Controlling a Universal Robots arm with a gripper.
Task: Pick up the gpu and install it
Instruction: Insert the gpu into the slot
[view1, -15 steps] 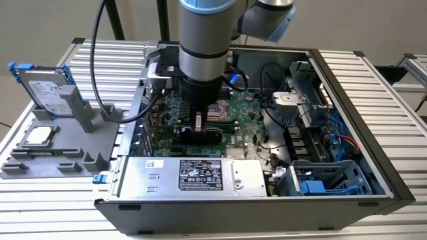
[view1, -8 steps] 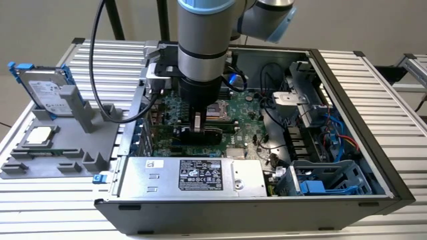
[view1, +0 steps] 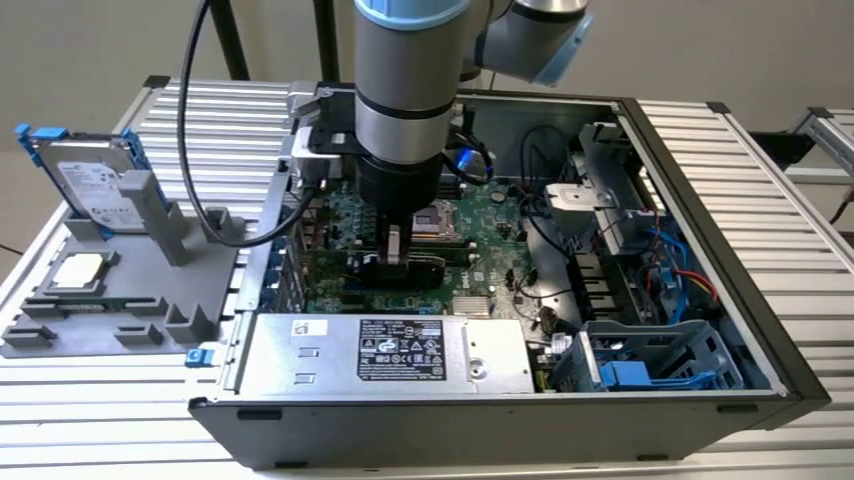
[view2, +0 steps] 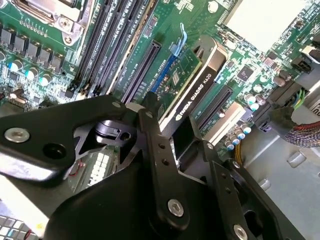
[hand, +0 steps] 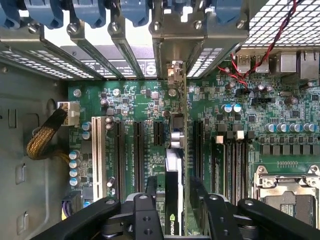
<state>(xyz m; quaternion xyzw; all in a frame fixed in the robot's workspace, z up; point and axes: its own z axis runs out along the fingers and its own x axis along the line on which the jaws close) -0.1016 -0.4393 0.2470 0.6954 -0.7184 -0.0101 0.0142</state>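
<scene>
The gripper (view2: 172, 137) sits low over the motherboard (view2: 45, 60), its black jaws open around the upper edge of the gpu (view2: 192, 82). The card stands on edge between long black expansion slots (view2: 142, 70). A bundle of coloured cables (view2: 300, 132) lies beside it.

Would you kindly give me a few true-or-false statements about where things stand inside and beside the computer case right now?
1. The gripper is open around the gpu, standing on edge over the motherboard. True.
2. The gpu lies on the grey holder outside the case. False: it is inside the case, at the slots.
3. A hard drive with blue rails stands in the grey holder. True.
4. The small silver CPU chip sits in the motherboard socket. False: it rests on the grey holder.
</scene>
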